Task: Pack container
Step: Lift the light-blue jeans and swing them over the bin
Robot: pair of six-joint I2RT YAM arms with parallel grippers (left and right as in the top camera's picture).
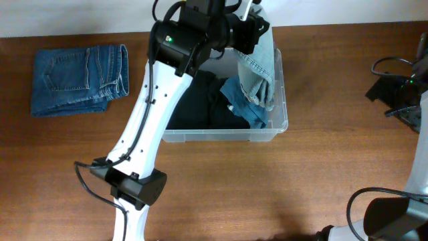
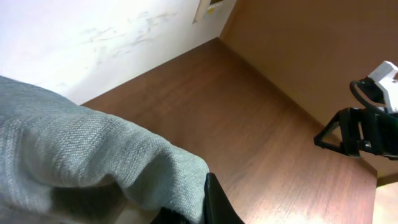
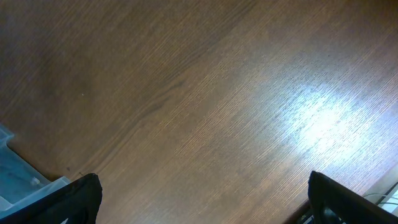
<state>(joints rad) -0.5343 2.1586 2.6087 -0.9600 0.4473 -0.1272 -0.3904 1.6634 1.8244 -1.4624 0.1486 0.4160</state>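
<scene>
The clear plastic container (image 1: 277, 127) sits at the table's middle back, with dark clothes and a blue garment inside. My left gripper (image 1: 257, 30) is above its far right corner, shut on a pair of light-blue jeans (image 1: 259, 70) that hangs down over the container's right side. In the left wrist view the pale denim (image 2: 93, 155) fills the lower left against one black finger (image 2: 217, 205). My right gripper (image 3: 202, 196) is open and empty over bare table wood; a corner of the container (image 3: 18, 177) shows at the left of that view.
A folded pair of darker blue jeans (image 1: 80, 79) lies on the table at the far left. The right arm's forearm, gripper and cables (image 1: 401, 90) are at the right edge. The left arm (image 1: 154, 114) reaches across the container's left part.
</scene>
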